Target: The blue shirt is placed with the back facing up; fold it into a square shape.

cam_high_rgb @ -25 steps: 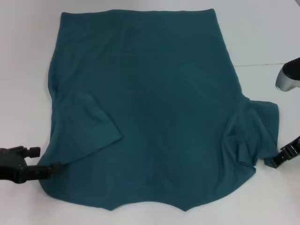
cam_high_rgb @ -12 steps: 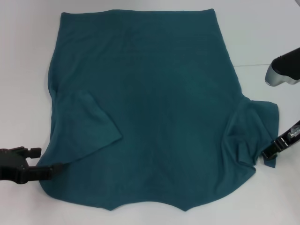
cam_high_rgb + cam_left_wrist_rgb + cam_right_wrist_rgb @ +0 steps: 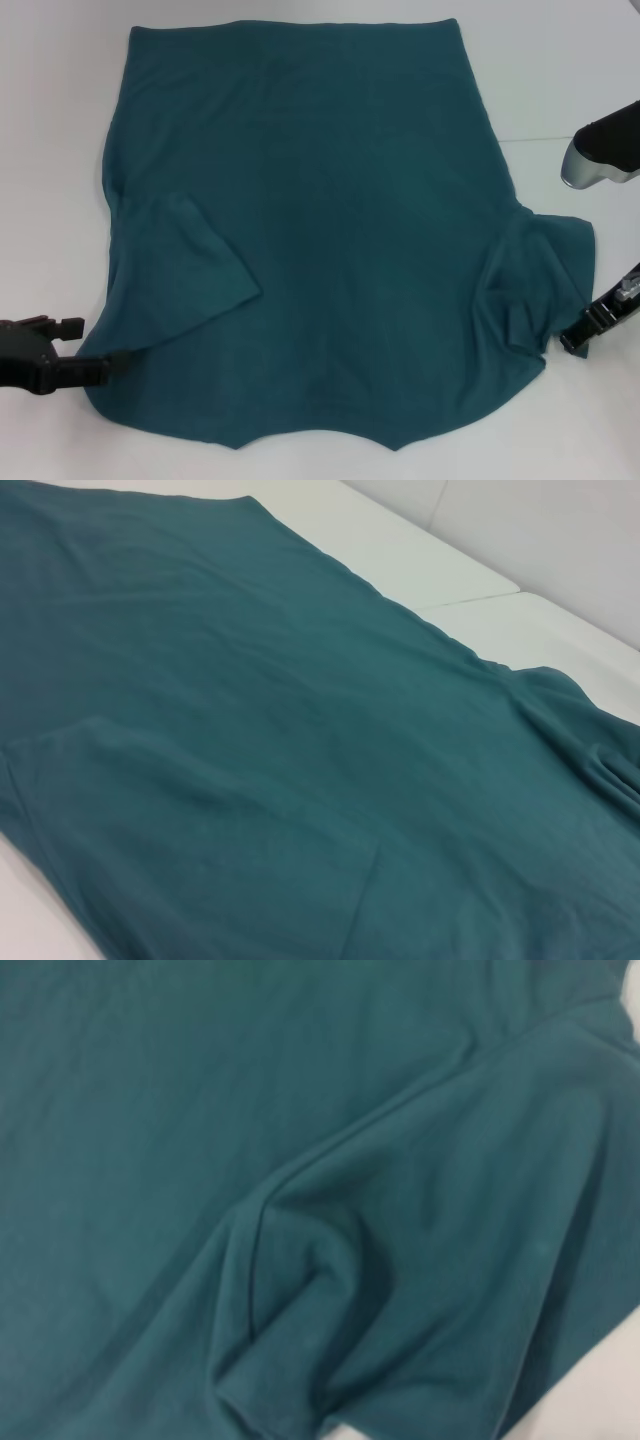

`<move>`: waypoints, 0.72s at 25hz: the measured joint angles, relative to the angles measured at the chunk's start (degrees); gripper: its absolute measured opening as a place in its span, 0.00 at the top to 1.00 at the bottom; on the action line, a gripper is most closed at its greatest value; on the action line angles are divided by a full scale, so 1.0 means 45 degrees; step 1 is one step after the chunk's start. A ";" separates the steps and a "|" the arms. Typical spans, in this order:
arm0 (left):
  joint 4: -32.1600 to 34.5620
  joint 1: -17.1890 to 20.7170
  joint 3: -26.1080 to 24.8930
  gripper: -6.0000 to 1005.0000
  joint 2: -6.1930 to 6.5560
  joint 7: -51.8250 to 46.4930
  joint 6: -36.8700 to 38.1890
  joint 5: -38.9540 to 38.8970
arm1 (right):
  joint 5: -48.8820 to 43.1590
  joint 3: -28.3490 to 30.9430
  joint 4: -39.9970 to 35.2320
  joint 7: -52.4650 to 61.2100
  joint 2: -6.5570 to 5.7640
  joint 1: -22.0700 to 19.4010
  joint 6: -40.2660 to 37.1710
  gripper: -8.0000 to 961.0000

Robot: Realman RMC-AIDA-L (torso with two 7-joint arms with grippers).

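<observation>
Blue shirt (image 3: 320, 230) spread across frame centre, unmoved. Left gripper (image 3: 112, 364), lower left, is open over its shoulder edge as before; right gripper (image 3: 577, 338), lower right, is open at the sleeve hem.

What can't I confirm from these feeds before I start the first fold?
- Left pincer, head view: tip is over the shoulder edge of the dark teal-blue cotton T-shirt; grip cannot be told.
- Right pincer, head view: arm cut off by the frame edge, tip at the sleeve edge; grip unclear.
- Both wrist views: no fingers shown.
- Shirt front: face down on the white table.
</observation>
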 joint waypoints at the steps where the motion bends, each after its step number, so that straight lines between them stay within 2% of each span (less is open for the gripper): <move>1: -0.0028 0.0002 -0.0004 0.07 0.0008 0.0001 -0.0019 0.0000 | 0.0000 -0.0008 -0.0012 0.0038 -0.0026 0.0001 -0.0073 0.08; 11: -0.0043 0.0029 0.0026 0.07 -0.0010 0.0007 -0.0113 -0.0001 | -0.0014 -0.0262 0.0258 0.0499 -0.0067 -0.0042 0.0422 0.08; 18: -0.0043 0.0044 0.0026 0.07 -0.0045 -0.0013 -0.0094 -0.0001 | 0.0000 -0.0466 0.0717 0.0445 0.0062 0.0018 0.0877 0.12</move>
